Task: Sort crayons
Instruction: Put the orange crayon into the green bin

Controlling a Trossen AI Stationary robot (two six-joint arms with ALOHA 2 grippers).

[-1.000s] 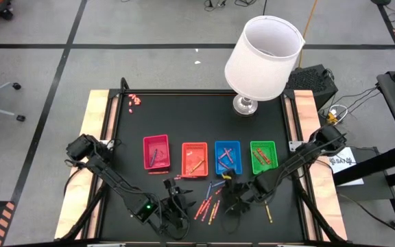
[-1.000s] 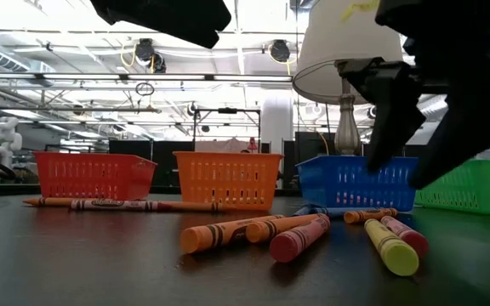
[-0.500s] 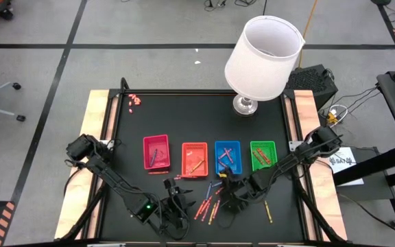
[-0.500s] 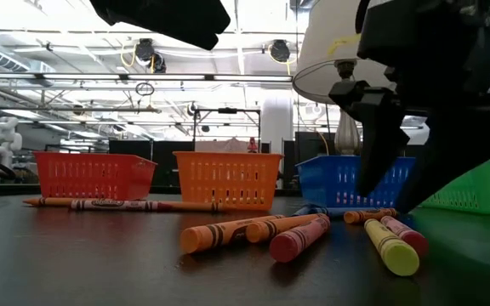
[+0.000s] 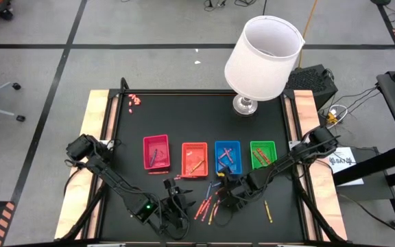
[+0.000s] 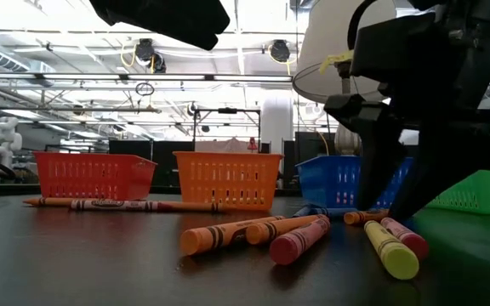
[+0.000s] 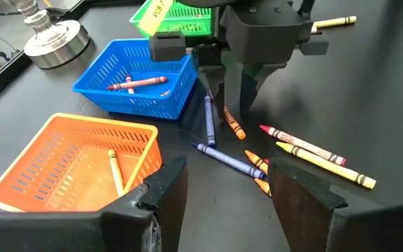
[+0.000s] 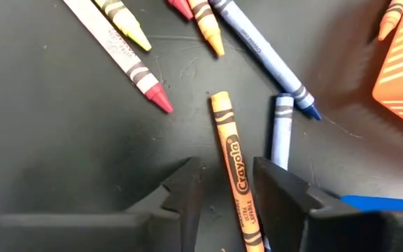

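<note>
The right tool (image 8: 226,185) straddles an orange crayon (image 8: 233,168) lying on the table (image 5: 184,116) near the blue basket (image 7: 135,84), fingers apart (not yet clamped); closing off-centre could roll it into the blue crayon (image 8: 280,136) beside it; left tool (image 7: 219,182) waits released

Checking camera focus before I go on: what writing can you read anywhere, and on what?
"Crayola": on the orange crayon between the right gripper fingers.
Yellow tag by the green basket: writing too blurred to read.
Other crayon wrappers: print too small to read.
Paper beside the table: unreadable.
</note>
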